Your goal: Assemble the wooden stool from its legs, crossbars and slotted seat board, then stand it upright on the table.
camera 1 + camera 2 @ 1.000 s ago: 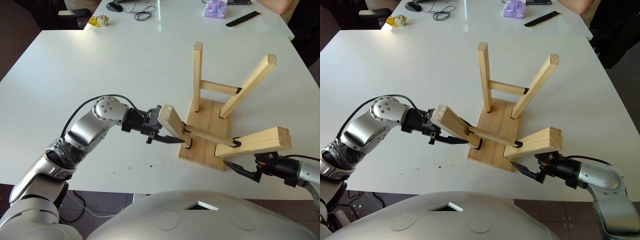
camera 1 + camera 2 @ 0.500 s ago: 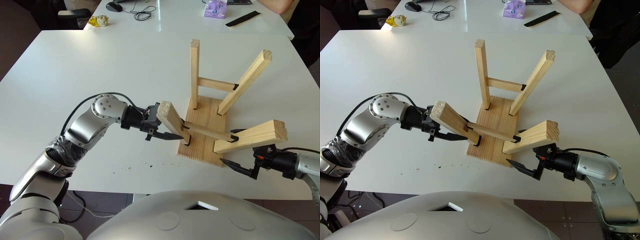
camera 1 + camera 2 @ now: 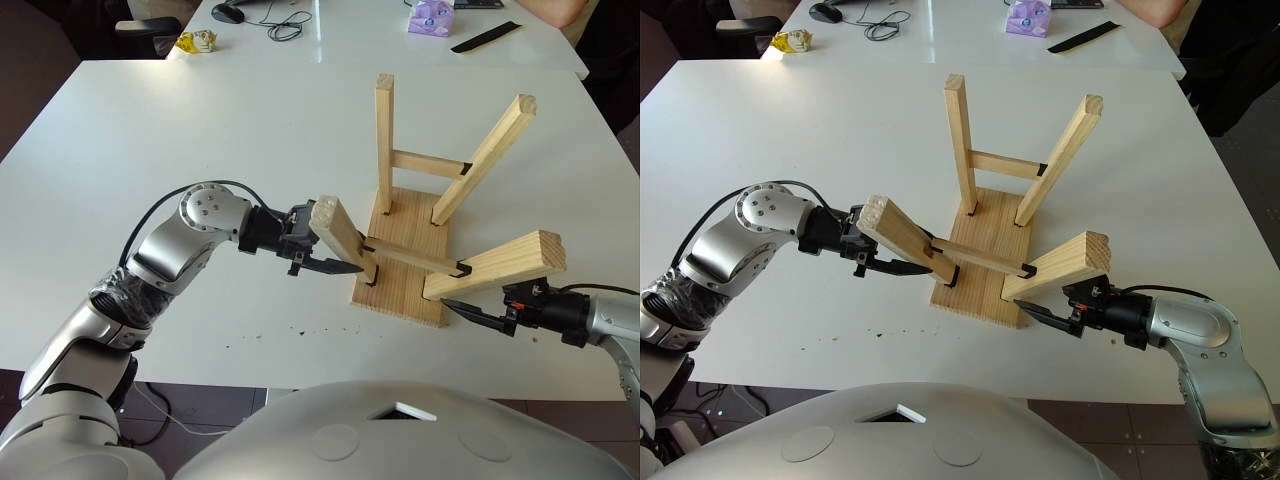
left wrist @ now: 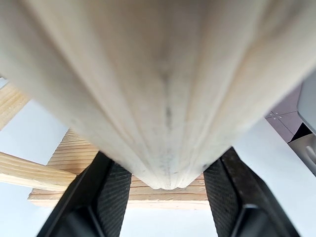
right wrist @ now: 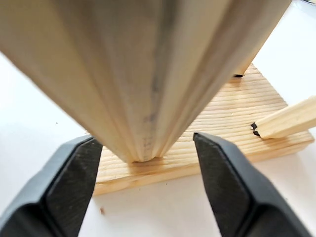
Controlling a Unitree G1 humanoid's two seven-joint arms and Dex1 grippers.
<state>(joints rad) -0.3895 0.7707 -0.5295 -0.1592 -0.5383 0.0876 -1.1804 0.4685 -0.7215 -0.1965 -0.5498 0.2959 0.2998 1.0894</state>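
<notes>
Far edge of the table (image 3: 150,130) had a purple pack (image 3: 432,18), yellow wrapper (image 3: 197,41), cables (image 3: 285,25) and a black strip (image 3: 485,37), all well apart from the stool (image 3: 420,215). It sat upside down nr the front edge, seat board (image 3: 405,290) flat, long axis roughly front-to-back. Far legs (image 3: 383,145) pointed up, one upright, the other tilted rt. Near-left leg (image 3: 340,238) leaned left w/ left gripper (image 3: 335,262) clamped on it. Near-right leg (image 3: 495,266) leaned right, right gripper (image 5: 145,140) spread either side, gaps showing.

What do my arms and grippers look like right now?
The left arm is silver-grey with a round, screw-dotted elbow joint, a looping black cable and clear wrap on the forearm. The right arm is silver with a thin black cable. The left gripper and right gripper are black, each with two pointed fingers.
</notes>
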